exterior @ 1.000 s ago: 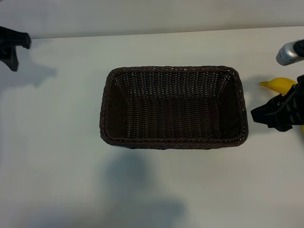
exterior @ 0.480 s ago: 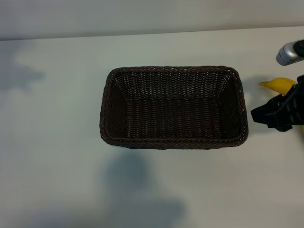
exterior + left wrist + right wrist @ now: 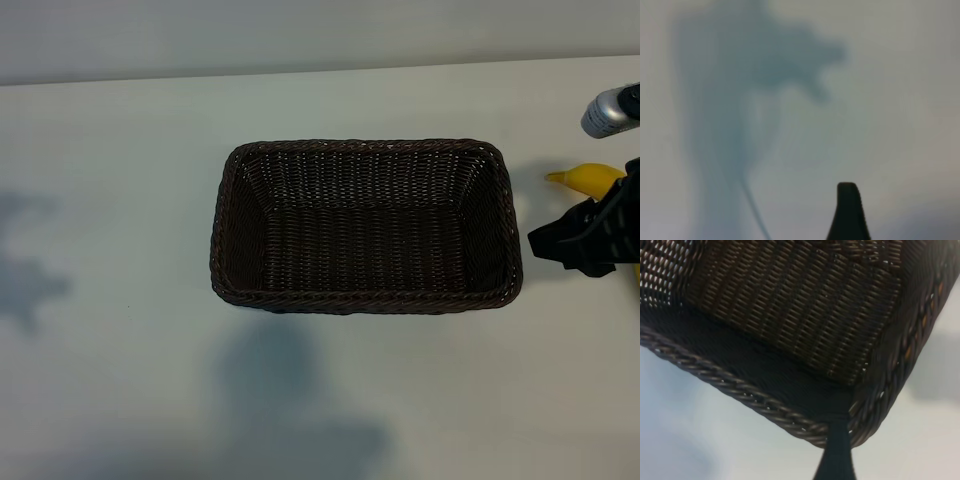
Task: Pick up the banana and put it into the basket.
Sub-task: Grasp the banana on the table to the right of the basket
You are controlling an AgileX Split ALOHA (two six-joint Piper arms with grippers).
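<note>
- Banana (image 3: pixel 590 178): only its yellow stem end above the right claw and a sliver of yellow below it show, at the right edge of the exterior frame, just right of the basket (image 3: pixel 365 228) and apart from its short right wall; the rest is hidden behind the right arm or runs out of frame.
- Long axis: from the visible pieces it seems to run down-frame and to the right, pointed tip toward the basket, though most of its length cannot be seen.
- Right claw (image 3: pixel 570 240): at the right edge of the frame, just below the banana's tip and beside the basket's right wall, jaws standing wide and holding nothing (its wrist view looks onto a basket corner (image 3: pixel 840 425), not the fruit).
- Relation that counts: the banana's stem end lies just up-frame of this claw, so a short shift that way should bring the open jaws across it.
- Left claw (image 3: pixel 849 210): out of the exterior frame; its wrist view shows one fingertip over bare tabletop (image 3: pixel 110 200), jaws wide and empty.
- Nearer arm: the right, clearly.
- Basket: middle of the frame, nothing in it.
</note>
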